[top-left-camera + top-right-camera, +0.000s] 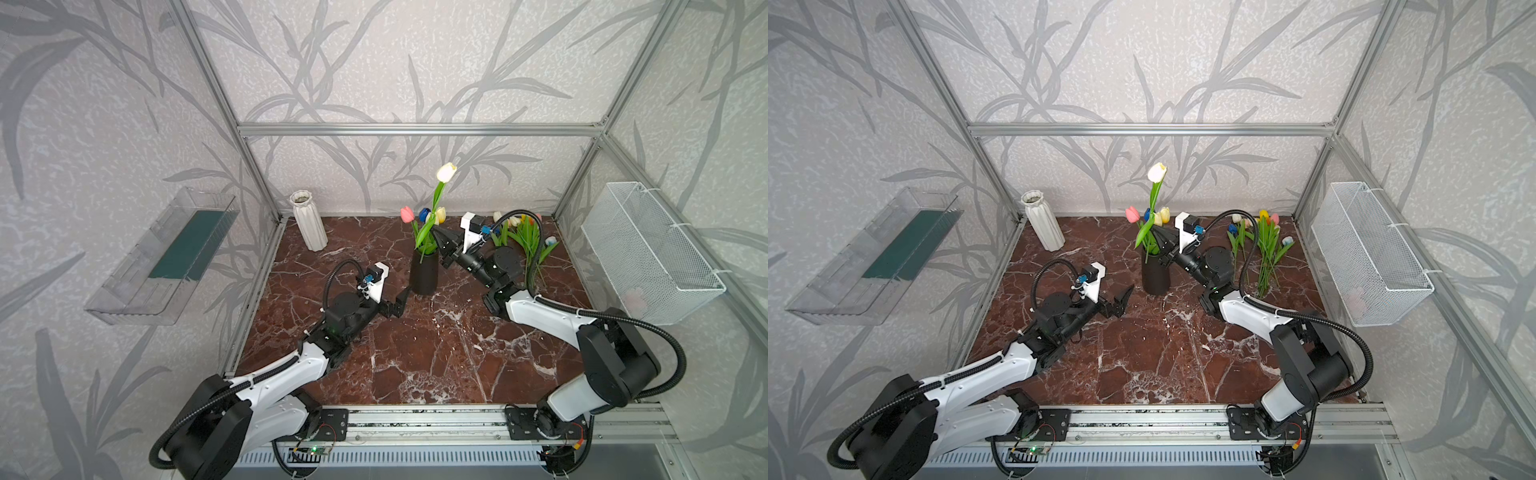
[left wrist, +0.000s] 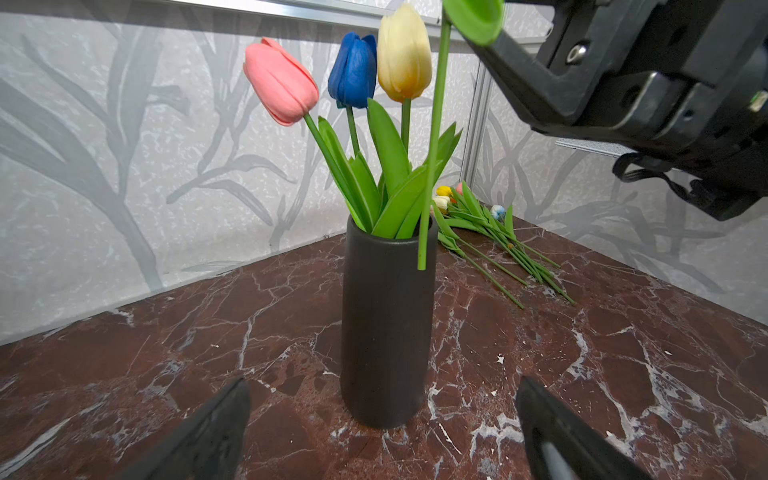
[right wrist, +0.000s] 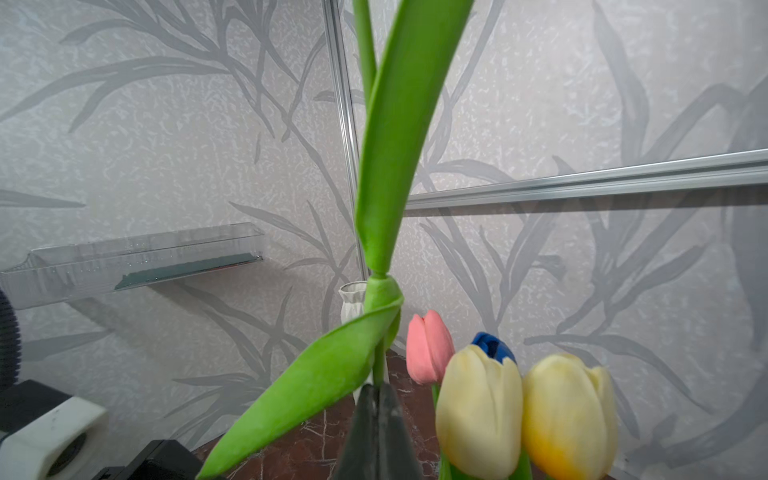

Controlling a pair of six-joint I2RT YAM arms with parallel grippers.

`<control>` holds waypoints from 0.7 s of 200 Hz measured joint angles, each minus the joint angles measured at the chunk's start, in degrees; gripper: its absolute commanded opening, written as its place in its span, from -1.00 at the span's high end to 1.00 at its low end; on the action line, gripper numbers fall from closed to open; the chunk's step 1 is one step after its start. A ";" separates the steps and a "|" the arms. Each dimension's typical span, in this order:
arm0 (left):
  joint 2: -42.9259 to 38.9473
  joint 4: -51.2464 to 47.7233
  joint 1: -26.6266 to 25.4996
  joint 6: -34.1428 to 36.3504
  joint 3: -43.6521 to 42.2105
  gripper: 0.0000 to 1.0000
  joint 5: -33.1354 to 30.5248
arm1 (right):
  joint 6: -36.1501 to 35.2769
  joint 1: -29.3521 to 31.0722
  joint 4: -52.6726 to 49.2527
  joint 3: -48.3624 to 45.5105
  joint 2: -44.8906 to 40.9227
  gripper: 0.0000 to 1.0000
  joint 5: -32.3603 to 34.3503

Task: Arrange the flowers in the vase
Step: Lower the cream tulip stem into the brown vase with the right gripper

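At black vase [image 2: 386, 324] rim, left wrist view shows held stem [image 2: 433, 158] ending outside; right wrist view shows two cream heads [image 3: 478, 411]. It holds tulips [image 2: 282, 83]. Stem pinched in right jaws; left jaws wide.

The left arm [image 1: 286, 368], white-shelled with black joints, stretches forward and inward from its base, with the forearm low and near level. Its black left end effector [image 1: 1124, 300] points ahead, jaws spread wide and holding nothing. The right arm [image 1: 540, 309] folds at the elbow and reaches inward and away. Its black right end effector [image 3: 378, 390] sits higher, jaws pinched together on the green stem of a white-headed artificial tulip [image 1: 446, 173].
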 measured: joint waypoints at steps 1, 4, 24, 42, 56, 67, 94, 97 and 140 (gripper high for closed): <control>-0.04 0.00 0.00 0.02 0.00 -0.99 -0.02 | -0.09 0.02 0.07 0.02 0.02 1.00 0.11; -0.17 -0.02 0.00 0.02 -0.02 -0.99 -0.09 | -0.39 0.09 0.22 0.15 0.13 1.00 0.50; -0.59 -0.02 0.00 0.39 -0.07 -0.99 -0.59 | -2.60 0.42 1.01 0.98 0.76 1.00 3.32; -0.61 -0.09 0.00 0.52 -0.07 -0.99 -0.79 | -4.48 0.52 1.20 1.60 1.29 1.00 5.90; -0.61 -0.20 0.00 0.66 -0.07 -0.99 -0.81 | -5.92 0.52 1.38 1.62 1.62 1.00 7.67; -0.59 -0.28 0.00 0.81 -0.07 -0.99 -0.83 | -7.04 0.52 1.38 1.68 1.97 1.00 8.59; -0.26 -0.33 0.00 0.96 -0.07 -0.99 -0.83 | -9.53 0.57 1.09 2.01 2.93 1.00 9.73; -0.17 -0.33 0.00 0.96 -0.07 -0.99 -0.83 | -9.77 0.57 1.09 2.05 2.99 1.00 9.79; 0.57 -0.39 0.00 0.96 -0.07 -0.99 -0.83 | -12.07 0.72 0.98 2.12 4.13 1.00 8.55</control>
